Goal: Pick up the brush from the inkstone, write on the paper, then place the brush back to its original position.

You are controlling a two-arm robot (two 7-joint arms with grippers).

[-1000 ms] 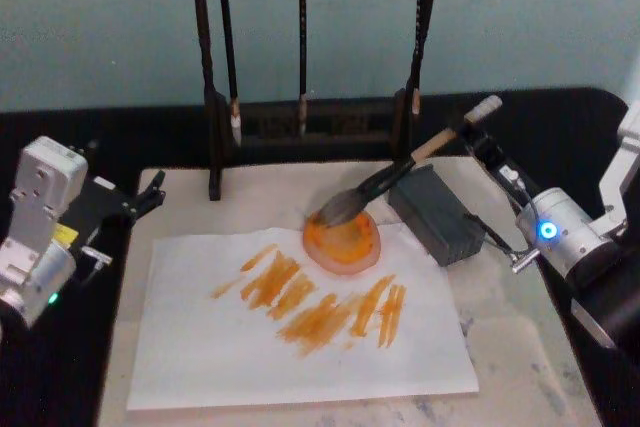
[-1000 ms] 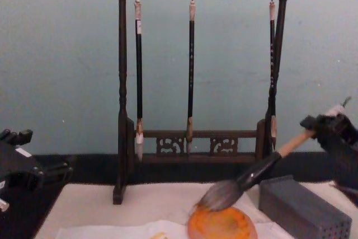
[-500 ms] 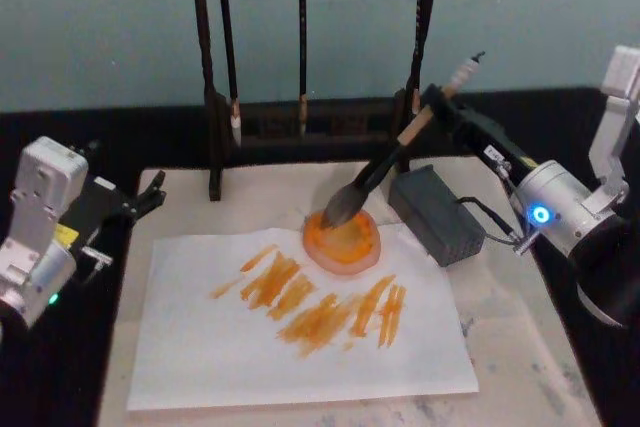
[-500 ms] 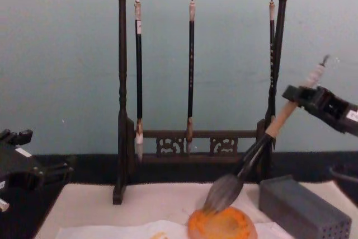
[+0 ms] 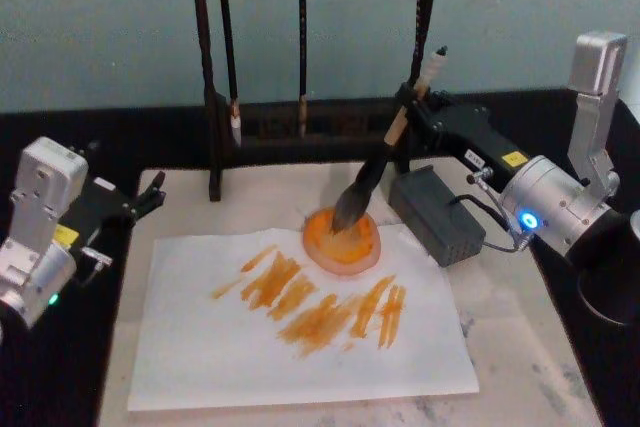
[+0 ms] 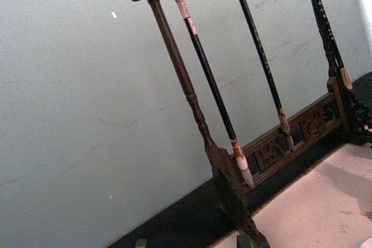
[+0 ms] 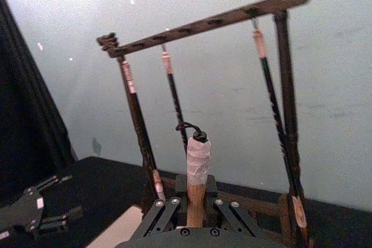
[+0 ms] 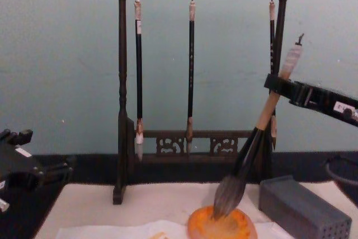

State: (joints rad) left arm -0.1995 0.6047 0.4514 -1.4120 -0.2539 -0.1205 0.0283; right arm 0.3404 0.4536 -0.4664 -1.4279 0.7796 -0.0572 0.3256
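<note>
Brush (image 5: 375, 172) standing tip-down in the inkstone (image 5: 315, 247)

Right gripper (image 5: 405, 112) pinches the tan handle of the brush just below the white-wrapped end; in the right wrist view its fingers (image 7: 168, 210) are pressed against the wood from both sides. The brush is steep, and in the head view its handle leans toward 1 o'clock. The bushy grey bristles touch the inside of the orange inkstone (from the chest view the tip reaches down into the dish). The inkstone lies over the far edge of the paper (image 5: 250, 347), about at 1 o'clock from the middle of the sheet. Several orange strokes (image 5: 310, 307) cross the paper. A grey block (image 5: 435, 212) stands at 3 o'clock of the inkstone, just beside it. Paper, dish and block rest on an off-white mat (image 5: 500, 347). At 12 o'clock, behind the dish, a dark brush stand (image 5: 300, 122) carries three thin brushes (image 8: 191, 71). The left gripper (image 5: 150, 192) is parked at 9 o'clock, at the mat's edge, well apart from the paper; it is spread wide open.
</note>
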